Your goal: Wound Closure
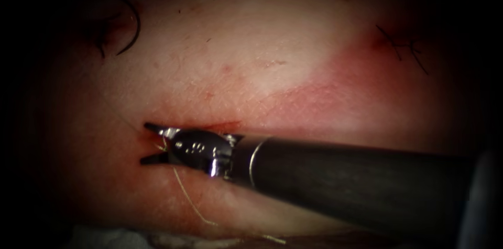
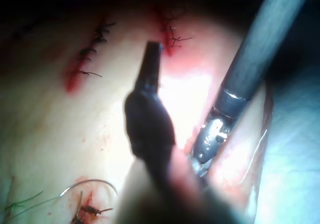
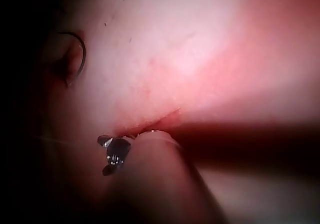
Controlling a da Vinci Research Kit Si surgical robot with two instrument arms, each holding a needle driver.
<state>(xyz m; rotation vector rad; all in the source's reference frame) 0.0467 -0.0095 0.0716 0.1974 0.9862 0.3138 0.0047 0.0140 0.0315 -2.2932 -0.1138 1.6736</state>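
**A:** Cut [image 1: 209, 126] first, from the endoscope. Our right tool [image 1: 145, 143] lies at its left end with jaws spread and gripping nothing. A pale thread [image 1: 191, 202] passes between them and trails down the tissue [image 1: 251, 71].

**B:** We read that spread as making room around the thread. And the needle [image 1: 133, 26]?

**A:** Neither tool holds it. It rests on the tissue, well apart from the cut, up and to the left. It is too dim there for us to tell whether its point sits in the tissue.

**B:** Does anything hold anything?

**A:** The cut holds a little red fluid [image 1: 222, 125] along its edge. Old stitches [image 1: 403, 47] sit far right.

**B:** Left wrist view?

**A:** Our left tool [image 2: 151, 54] hangs above the tissue [image 2: 50, 134], clenched on nothing and clear of the work, we judge. The right tool's shaft [image 2: 250, 59] runs beside it. The needle [image 2: 92, 183] curves by a stitched spot [image 2: 87, 211].

**B:** Right wrist view?

**A:** The right tool [image 3: 103, 156] is agape at the end of the cut [image 3: 157, 120]. The needle [image 3: 81, 54] lies well off.
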